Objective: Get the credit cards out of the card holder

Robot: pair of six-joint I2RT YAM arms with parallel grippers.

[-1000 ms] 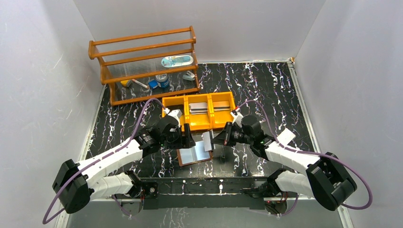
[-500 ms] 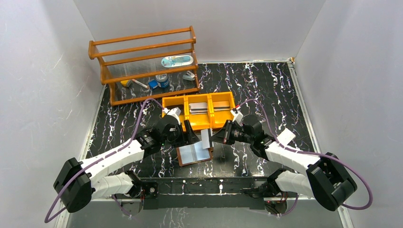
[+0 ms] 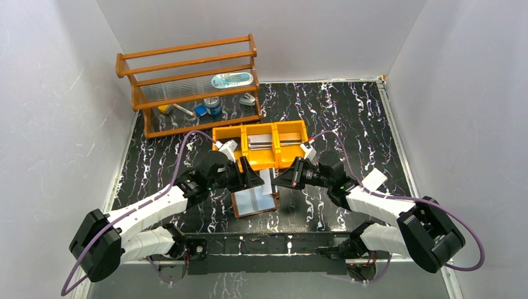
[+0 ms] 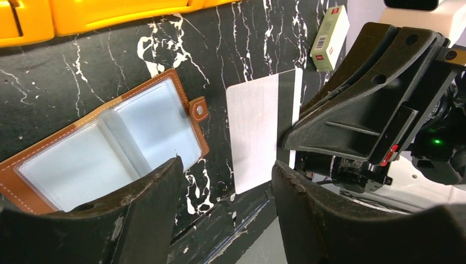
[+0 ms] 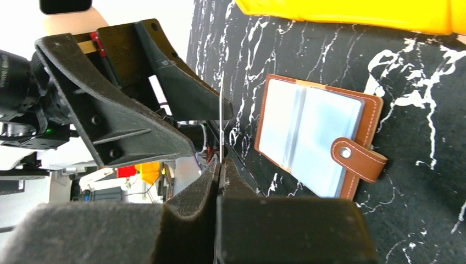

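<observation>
One card [image 4: 258,135] out of the wallet [image 4: 110,148] — more may remain
Right gripper [image 5: 220,165] clamps it above the table; left gripper [image 4: 226,165] gapes close by — sleeves' contents unclear.

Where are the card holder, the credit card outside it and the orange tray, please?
card holder [image 4: 156,124], left wrist view, pale inner sleeve.
credit card [image 4: 255,132], left wrist view, grey face.
orange tray [image 4: 110,12], left wrist view, near wall.
</observation>
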